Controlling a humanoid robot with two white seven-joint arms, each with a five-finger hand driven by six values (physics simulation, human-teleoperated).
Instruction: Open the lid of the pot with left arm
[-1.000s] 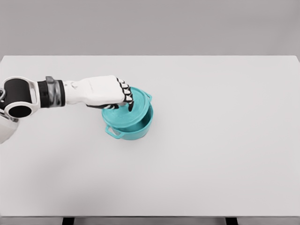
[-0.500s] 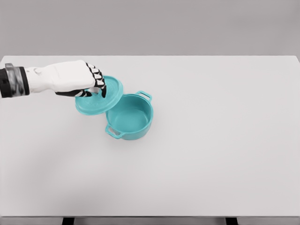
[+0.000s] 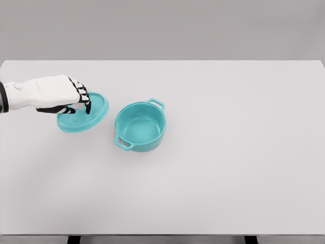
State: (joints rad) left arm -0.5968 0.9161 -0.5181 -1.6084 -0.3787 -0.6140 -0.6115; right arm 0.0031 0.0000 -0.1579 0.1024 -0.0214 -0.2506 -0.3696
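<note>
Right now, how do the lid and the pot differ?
The lid is a shallow disc, tilted, gripped by the left hand; the pot is deep, upright on the table and open. The lid sits left of the pot, apart from it. Both are teal.

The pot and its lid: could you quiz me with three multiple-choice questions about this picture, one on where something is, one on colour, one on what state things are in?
1. Where is the lid relative to the pot?
A. On top of it
B. To its left, apart from it
C. To its right

2. What colour are the pot and lid?
A. Red
B. Black
C. Teal

3. What is the left hand doing?
A. Holding the lid
B. Lying flat on the table
C. Reaching inside the pot

Answers: 1 B, bare table shows between lid and pot. 2 C, both are the same teal. 3 A, its fingers close on the top of the lid, and the pot stands open.
</note>
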